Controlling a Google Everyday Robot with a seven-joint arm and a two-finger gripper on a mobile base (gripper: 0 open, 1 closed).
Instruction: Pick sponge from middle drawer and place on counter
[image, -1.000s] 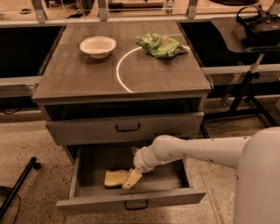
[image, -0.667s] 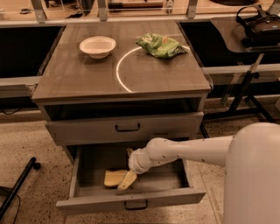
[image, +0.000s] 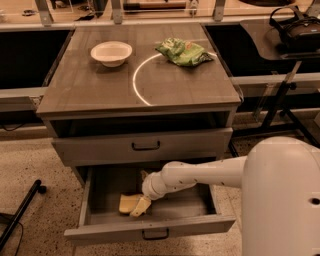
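The pale-yellow sponge (image: 127, 203) lies on the floor of the open middle drawer (image: 150, 229), left of centre and near its front panel. My gripper (image: 139, 193) is down inside the drawer at the sponge's right end. It is open, and its lower finger (image: 141, 206) rests against the sponge's right edge. My white arm (image: 200, 175) reaches in from the right. The counter (image: 100, 85), with its white arc, is above.
A white bowl (image: 111, 52) sits at the counter's back left and a green snack bag (image: 183, 51) at the back right. The grey drawer above (image: 145, 145), with a taller front, is shut. A dark side table (image: 280, 35) stands to the right.
My gripper has moved left along the drawer floor and now reaches the sponge's right end. The sponge has not moved.
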